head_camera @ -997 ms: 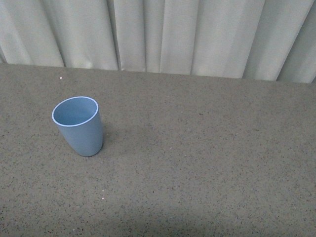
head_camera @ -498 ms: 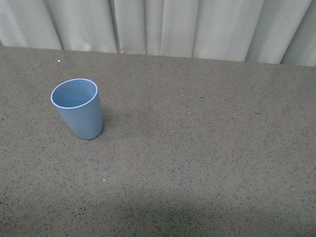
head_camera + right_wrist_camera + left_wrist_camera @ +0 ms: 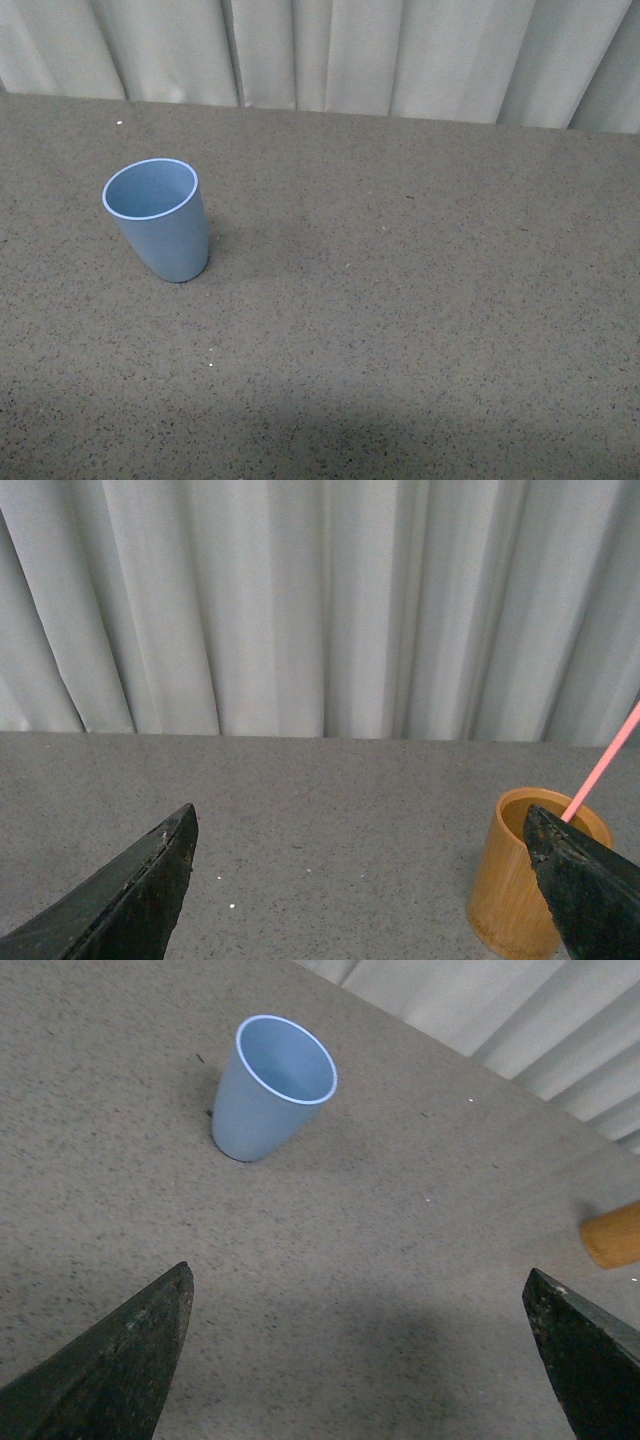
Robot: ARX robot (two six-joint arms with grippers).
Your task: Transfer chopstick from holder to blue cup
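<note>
pickup not yet begun, chopstick in holder

chopstick [image 3: 598, 773] leans in the tan wooden holder [image 3: 518, 892], off to one side of the right gripper [image 3: 360, 810], which is spread wide and empty. left gripper [image 3: 357, 1272] likewise wide and empty, facing the upright blue cup [image 3: 157, 220]. likely next: right arm turns to the holder and pinches the stick above the rim.

On the tabletop [image 3: 420, 300] the blue cup [image 3: 165, 245] stands upright toward your left, its mouth open from above, with bare surface all round it and a wide stretch to its right, as far as the curtain [image 3: 400, 50] that walls off the far edge. In the left wrist view, open table lies between the cup and the holder [image 3: 612, 1234], which are well apart. The chopstick [image 3: 603, 765] leans out of the holder's mouth and crosses the space above its rim.
</note>
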